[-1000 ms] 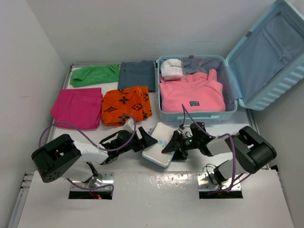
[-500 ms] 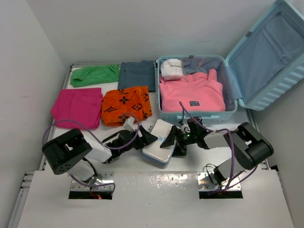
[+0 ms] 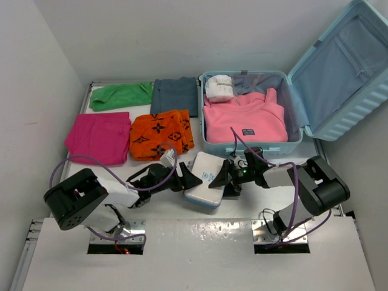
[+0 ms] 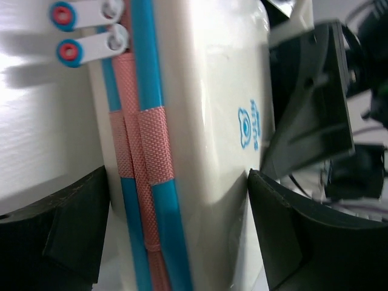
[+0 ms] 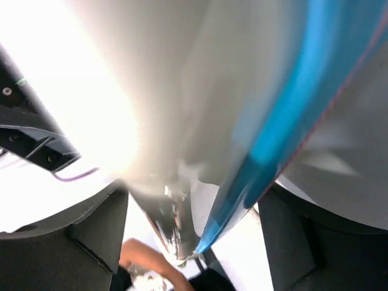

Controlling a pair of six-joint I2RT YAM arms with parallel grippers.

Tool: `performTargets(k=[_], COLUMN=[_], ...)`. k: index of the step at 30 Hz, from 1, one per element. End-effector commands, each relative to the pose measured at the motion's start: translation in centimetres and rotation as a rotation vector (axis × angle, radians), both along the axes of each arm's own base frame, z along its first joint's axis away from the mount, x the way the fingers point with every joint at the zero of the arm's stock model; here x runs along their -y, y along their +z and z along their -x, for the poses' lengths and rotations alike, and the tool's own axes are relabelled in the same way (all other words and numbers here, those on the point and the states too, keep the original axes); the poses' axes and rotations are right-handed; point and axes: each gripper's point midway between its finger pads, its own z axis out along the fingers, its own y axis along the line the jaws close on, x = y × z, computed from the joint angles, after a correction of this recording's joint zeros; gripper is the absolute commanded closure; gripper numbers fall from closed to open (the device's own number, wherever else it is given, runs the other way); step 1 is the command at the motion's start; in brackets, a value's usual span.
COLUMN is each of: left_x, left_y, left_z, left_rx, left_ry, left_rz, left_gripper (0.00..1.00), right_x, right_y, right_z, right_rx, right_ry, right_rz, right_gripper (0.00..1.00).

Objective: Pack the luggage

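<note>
The pale blue luggage [image 3: 251,147] lies open at the back right, lid [image 3: 339,73] up, with a pink sweater [image 3: 244,118] and a white roll [image 3: 219,88] inside. A white zip pouch [image 3: 205,179] with blue trim lies tilted between my two grippers in front of it. My left gripper [image 3: 187,180] is open around its left end; in the left wrist view the fingers sit either side of the pouch [image 4: 206,121]. My right gripper [image 3: 225,177] is closed on the right corner, which is blurred in the right wrist view [image 5: 200,91].
Folded clothes lie at the back left: a green piece [image 3: 121,95], a grey-blue piece [image 3: 174,96], a magenta piece [image 3: 99,137] and an orange patterned piece [image 3: 160,133]. White walls close in left and behind. The lid leans over the right side.
Both grippers have closed in on the pouch from either side. The pouch has shifted slightly back and tilted, its near blue edge lifted.
</note>
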Motion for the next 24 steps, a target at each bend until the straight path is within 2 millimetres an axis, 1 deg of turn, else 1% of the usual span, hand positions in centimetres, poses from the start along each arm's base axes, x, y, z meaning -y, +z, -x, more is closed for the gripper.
performTargets(k=[1,2,3,4,5,6,7,9,10,11,12,13,14,15,17,18,20,21,22,23,24], left_x=[4.6,4.5,4.5,4.5,4.6,4.7,4.9,5.3,5.6,5.9,6.0,6.1,6.2,6.1,6.1,6.2,6.1,6.0,5.5,5.3,5.0], left_y=[13.0,13.4,14.3,14.3,15.2,15.5,16.3,18.2,18.3,19.1,19.5,20.0,19.4,20.2,20.7,21.0,21.4,21.5,22.2,22.4,23.1], left_z=[13.1,13.4,13.5,13.7,13.7,13.6,13.6,13.4,13.2,12.5,11.9,11.9,11.3,10.8,10.8,10.7,10.8,11.0,10.9,11.1,10.9], left_rx=[0.27,0.272,0.298,0.282,0.293,0.3,0.277,0.294,0.241,0.251,0.246,0.224,0.202,0.23,0.243,0.252,0.286,0.304,0.326,0.365,0.4], left_ry=[-0.782,-0.798,-0.811,-0.822,-0.822,-0.823,-0.822,-0.826,-0.825,-0.815,-0.804,-0.807,-0.793,-0.788,-0.793,-0.794,-0.794,-0.801,-0.79,-0.801,-0.798], left_rz=[0.393,0.408,0.434,0.443,0.466,0.488,0.512,0.57,0.584,0.606,0.619,0.645,0.642,0.667,0.685,0.69,0.684,0.673,0.662,0.652,0.65], left_gripper=[0.16,0.15,0.15,0.15,0.15,0.15,0.16,0.16,0.16,0.18,0.19,0.2,0.22,0.29,0.41,0.58,0.71,0.82,0.86,0.88,0.94], right_x=[-2.4,-2.1,-1.8,-1.8,-1.6,-1.7,-1.8,-2.6,-3.1,-3.8,-4.1,-4.8,-5.0,-5.4,-5.7,-5.6,-5.4,-4.9,-4.5,-4.3,-3.4], right_y=[8.8,8.6,8.1,8.0,8.1,8.2,8.8,10.0,11.6,12.1,13.0,14.3,14.6,15.2,15.7,15.8,15.8,16.0,16.3,16.8,17.1], right_z=[-7.3,-7.3,-7.3,-7.1,-7.2,-7.2,-7.3,-6.8,-7.1,-6.4,-6.3,-6.2,-6.1,-5.8,-5.9,-6.2,-6.4,-7.1,-7.5,-7.5,-8.5], right_rx=[0.568,0.571,0.58,0.582,0.594,0.595,0.619,0.621,0.657,0.658,0.672,0.691,0.696,0.696,0.699,0.7,0.691,0.693,0.685,0.677,0.676], right_ry=[0.022,0.03,0.035,0.046,0.045,0.045,0.046,0.057,0.057,0.08,0.083,0.093,0.095,0.106,0.109,0.101,0.105,0.085,0.07,0.084,0.054], right_rz=[-0.246,-0.247,-0.238,-0.242,-0.243,-0.249,-0.263,-0.299,-0.338,-0.36,-0.378,-0.409,-0.416,-0.428,-0.442,-0.441,-0.433,-0.429,-0.429,-0.43,-0.416], right_gripper=[0.78,0.78,0.81,0.83,0.84,0.87,0.88,0.91,0.92,0.94,0.94,0.94,0.94,0.94,0.94,0.94,0.87,0.82,0.72,0.67,0.61])
